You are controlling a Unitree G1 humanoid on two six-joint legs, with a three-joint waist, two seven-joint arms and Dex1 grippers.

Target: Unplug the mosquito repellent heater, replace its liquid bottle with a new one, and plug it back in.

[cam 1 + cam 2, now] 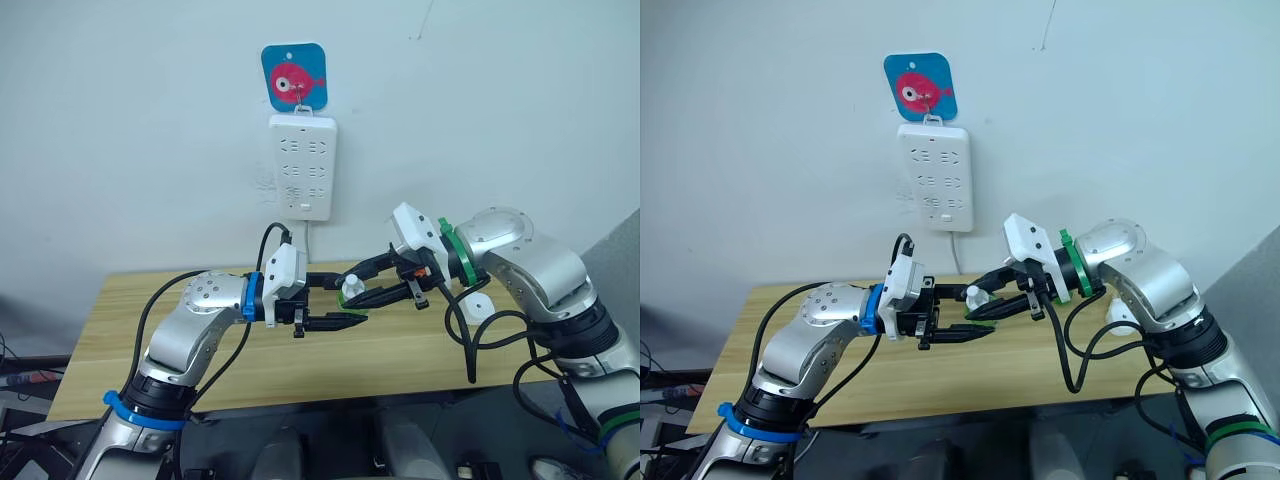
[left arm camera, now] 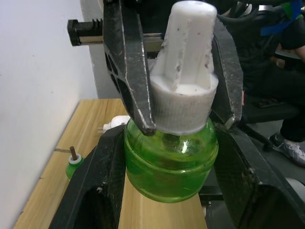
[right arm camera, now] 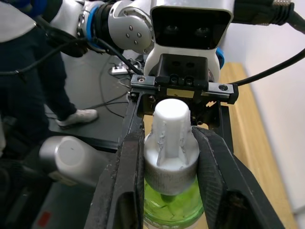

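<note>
The new one (image 1: 347, 291), a small green bottle with a whitish cap (image 3: 170, 143), is held in the air above the table between both grippers. My left gripper (image 1: 343, 299) is shut on its green body (image 2: 169, 164). From the opposite side, my right gripper (image 1: 354, 283) is shut on the cap. The mosquito repellent heater (image 2: 116, 124) (image 1: 478, 306) lies unplugged on the table, and also shows behind my right arm. Its liquid bottle (image 2: 73, 165), green with a bare neck and wick, stands on the table near the wall.
A white power strip (image 1: 302, 166) hangs on the wall under a blue fish hook (image 1: 295, 77), above the wooden table (image 1: 150, 300). A person's legs (image 3: 43, 71) show beside the table.
</note>
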